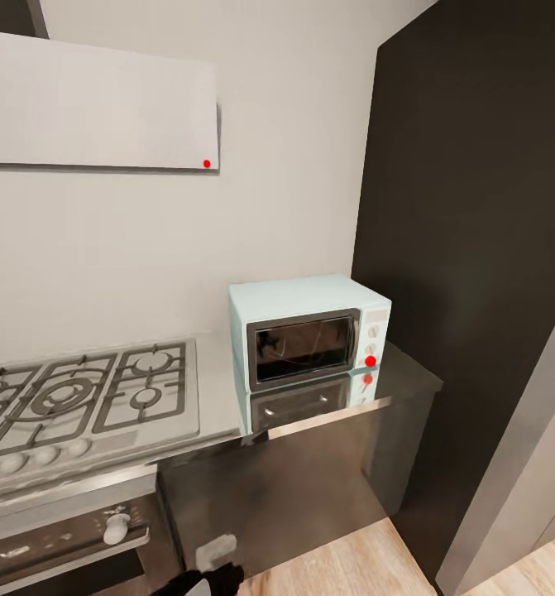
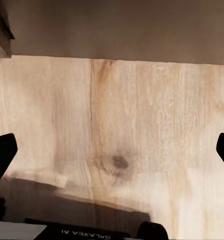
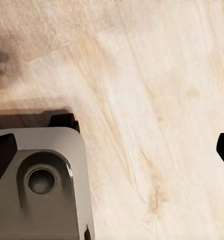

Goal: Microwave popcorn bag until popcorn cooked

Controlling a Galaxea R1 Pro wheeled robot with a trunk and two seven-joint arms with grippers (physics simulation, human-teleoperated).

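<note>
The pale mint microwave (image 1: pixel 310 341) stands on the grey glossy countertop (image 1: pixel 217 377) near its right end, with its dark glass door shut and its knobs on the right. The popcorn bag and the popcorn are out of view. My left gripper (image 2: pixel 114 152) hangs open over the wood floor, its dark fingertips (image 2: pixel 2 155) far apart with nothing between them. My right gripper (image 3: pixel 114 150) is also open over the floor and holds nothing.
A gas hob (image 1: pixel 78 397) lies left of the microwave, above a steel built-in oven (image 1: pixel 62 542). A tall dark cabinet (image 1: pixel 476 207) closes off the right side. Light wood floor (image 1: pixel 343 563) runs in front. A grey robot part (image 3: pixel 41 190) sits under the right gripper.
</note>
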